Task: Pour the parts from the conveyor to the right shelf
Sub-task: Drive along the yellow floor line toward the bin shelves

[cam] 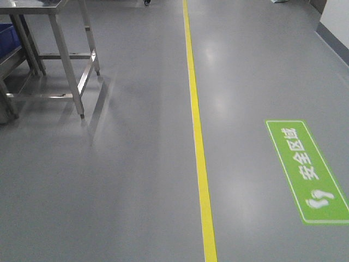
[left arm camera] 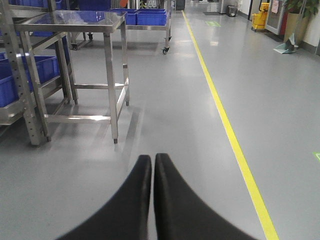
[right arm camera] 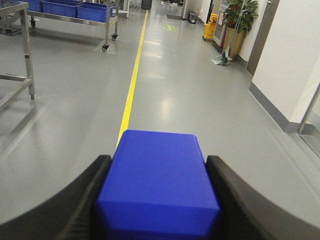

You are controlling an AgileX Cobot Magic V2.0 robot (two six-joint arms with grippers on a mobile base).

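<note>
My right gripper (right arm camera: pixel 159 161) is shut on a bright blue boxy part (right arm camera: pixel 157 190), which fills the gap between the two black fingers (right arm camera: pixel 85 200). It hangs over the grey floor beside a yellow line. In the left wrist view my left gripper (left arm camera: pixel 152 159) is shut, its black fingertips pressed together with nothing between them. A steel rack with large blue crates (left arm camera: pixel 22 75), the shelf, stands at the far left of that view. The conveyor is out of view. Neither gripper shows in the front view.
A bare steel table (left arm camera: pixel 107 22) on thin legs stands left of the yellow floor line (cam: pixel 197 136); it also shows in the front view as table (cam: pixel 65 54). A wheeled cart with blue crates (right arm camera: pixel 75 11) is farther back. A green floor sign (cam: pixel 308 172) lies right; a white wall (right arm camera: pixel 295 60) runs along the right.
</note>
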